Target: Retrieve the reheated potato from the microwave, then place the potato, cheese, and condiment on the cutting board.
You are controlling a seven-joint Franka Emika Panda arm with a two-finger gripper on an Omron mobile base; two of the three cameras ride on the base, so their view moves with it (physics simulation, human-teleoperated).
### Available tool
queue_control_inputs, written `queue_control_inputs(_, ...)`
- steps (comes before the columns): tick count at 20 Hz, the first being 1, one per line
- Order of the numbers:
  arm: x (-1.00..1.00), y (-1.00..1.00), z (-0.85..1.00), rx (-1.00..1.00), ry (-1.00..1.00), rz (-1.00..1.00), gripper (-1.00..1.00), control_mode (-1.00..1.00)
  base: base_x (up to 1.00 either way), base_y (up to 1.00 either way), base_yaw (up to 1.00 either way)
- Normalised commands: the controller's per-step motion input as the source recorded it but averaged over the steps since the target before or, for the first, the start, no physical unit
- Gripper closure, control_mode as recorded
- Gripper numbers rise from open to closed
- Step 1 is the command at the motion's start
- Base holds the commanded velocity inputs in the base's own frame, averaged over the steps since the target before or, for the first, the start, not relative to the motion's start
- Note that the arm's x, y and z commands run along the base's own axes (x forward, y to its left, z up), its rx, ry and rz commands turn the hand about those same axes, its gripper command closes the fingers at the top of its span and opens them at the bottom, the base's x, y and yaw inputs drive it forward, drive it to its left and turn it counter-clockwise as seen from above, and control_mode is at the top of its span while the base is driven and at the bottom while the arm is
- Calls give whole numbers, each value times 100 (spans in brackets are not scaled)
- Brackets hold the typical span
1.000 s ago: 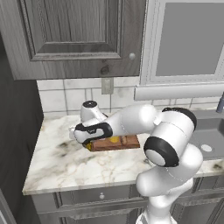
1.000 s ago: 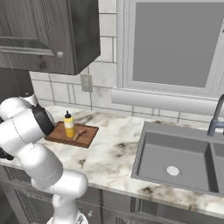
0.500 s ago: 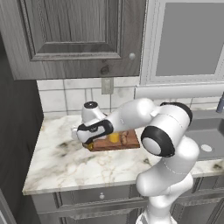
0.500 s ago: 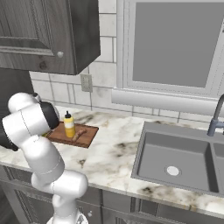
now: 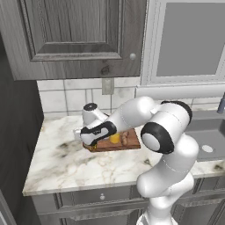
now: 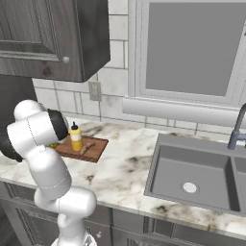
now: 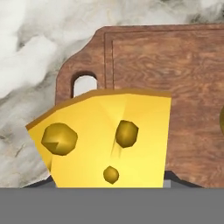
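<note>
My gripper (image 5: 86, 135) is shut on the cheese (image 7: 109, 135), a yellow wedge with holes that looms large in the hand view. It hovers over the handle end of the reddish-brown cutting board (image 7: 183, 65), just by the hole (image 7: 84, 83). On the cutting board (image 6: 93, 151) stands the yellow condiment bottle (image 6: 76, 137), with the tan potato (image 6: 87, 146) lying beside it. In the left base view the arm hides most of the condiment bottle (image 5: 114, 139), while the potato (image 5: 126, 139) shows to its right. The microwave is out of view.
The marble counter (image 5: 66, 162) ends at a dark tall panel on the left. A steel sink (image 6: 192, 178) with a faucet (image 6: 238, 127) lies to the right. A wall cabinet (image 5: 79, 35) hangs overhead, and an outlet (image 5: 107, 85) sits on the tiled wall.
The hand has stayed over the board's handle end with the cheese. The arm's elbow and upper links have swung away from the cameras.
</note>
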Motion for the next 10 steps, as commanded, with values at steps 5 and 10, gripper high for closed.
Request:
queue_control_inputs(5, 10, -11, -6, -2, 0, 0, 100, -100, 0, 0, 0)
queue_control_inputs(10, 15, -11, -6, 0, 0, 0, 100, -100, 0, 0, 0)
